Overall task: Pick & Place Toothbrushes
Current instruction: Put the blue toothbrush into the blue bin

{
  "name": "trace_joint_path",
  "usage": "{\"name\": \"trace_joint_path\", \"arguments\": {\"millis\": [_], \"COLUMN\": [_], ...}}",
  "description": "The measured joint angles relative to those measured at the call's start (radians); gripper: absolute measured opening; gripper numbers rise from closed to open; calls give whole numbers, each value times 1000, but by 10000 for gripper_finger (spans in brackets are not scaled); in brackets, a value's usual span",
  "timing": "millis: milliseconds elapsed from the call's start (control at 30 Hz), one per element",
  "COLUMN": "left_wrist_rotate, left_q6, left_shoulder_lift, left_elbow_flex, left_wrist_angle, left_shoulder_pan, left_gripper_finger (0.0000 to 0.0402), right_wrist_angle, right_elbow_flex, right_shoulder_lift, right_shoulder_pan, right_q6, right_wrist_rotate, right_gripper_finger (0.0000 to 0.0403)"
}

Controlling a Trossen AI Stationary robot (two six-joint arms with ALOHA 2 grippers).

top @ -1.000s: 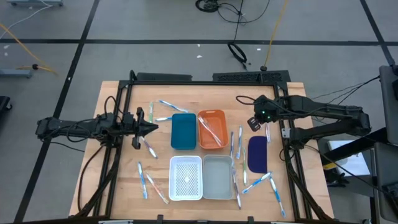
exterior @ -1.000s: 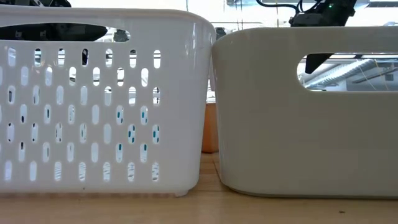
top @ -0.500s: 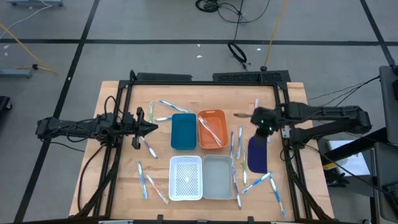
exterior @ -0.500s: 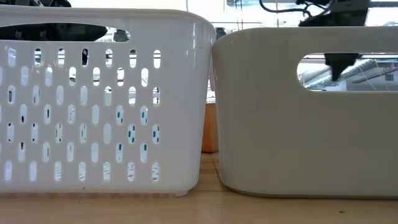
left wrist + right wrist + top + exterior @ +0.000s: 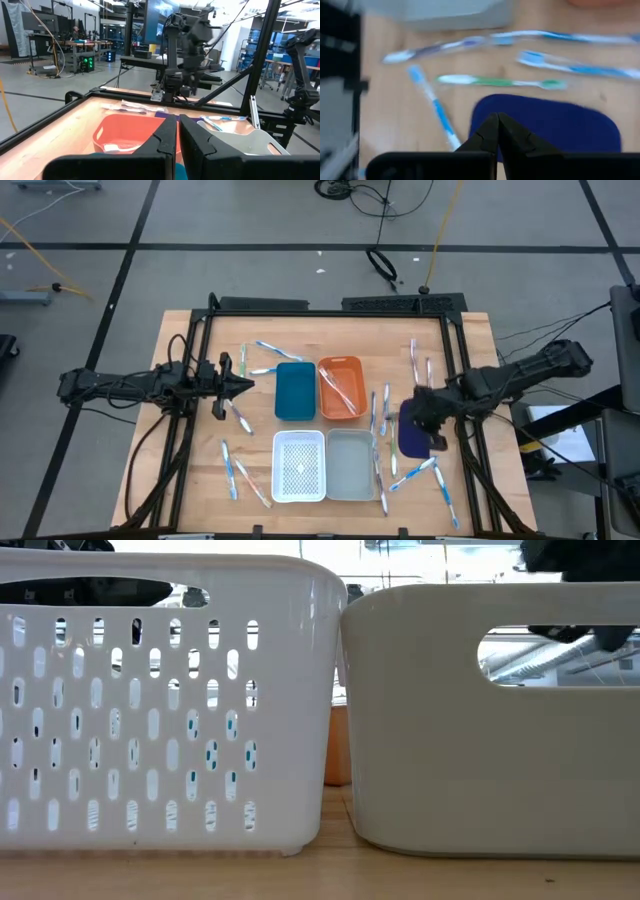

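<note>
R gripper (image 5: 428,423) jaws pressed together, empty, over blue pad (image 5: 408,438); toothbrushes (image 5: 502,81) just beyond. L jaws closed, empty.

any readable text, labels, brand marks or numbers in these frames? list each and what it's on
None readable.
Toothbrushes: any handle print is too small to make out.
White tray, grey tray, teal tray, orange tray, dark blue pad: no markings show.
Lab gear behind the table in the left wrist view: no legible signs.

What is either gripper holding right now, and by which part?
Nothing. The right gripper is shut and empty above the dark blue pad; the left gripper is shut and empty too.
</note>
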Motion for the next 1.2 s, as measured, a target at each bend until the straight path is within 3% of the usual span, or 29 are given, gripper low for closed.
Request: {"name": "trace_joint_path", "arguments": {"millis": [233,400,667,1200], "left_wrist_rotate": [0,0,1,1], "left_q6": [-3,-5,-32,-56], "left_shoulder_lift": [0,0,0,0], "left_elbow_flex": [0,0,0,0], "left_wrist_angle": [0,1,1,0], "left_shoulder_pan": [0,0,0,0], "left_gripper_finger": [19,19,19,19], "right_wrist_angle": [32,92,138,161], "right_elbow_flex": [0,0,0,0], "right_shoulder_lift": [16,45,141,193], "right_shoulder_pan": [202,277,301,301], "right_q6": [-182,-142,-41,-11], "right_wrist_rotate": [-79,-75,-76,-75], "right_gripper_finger": [1,1,14,153]}}
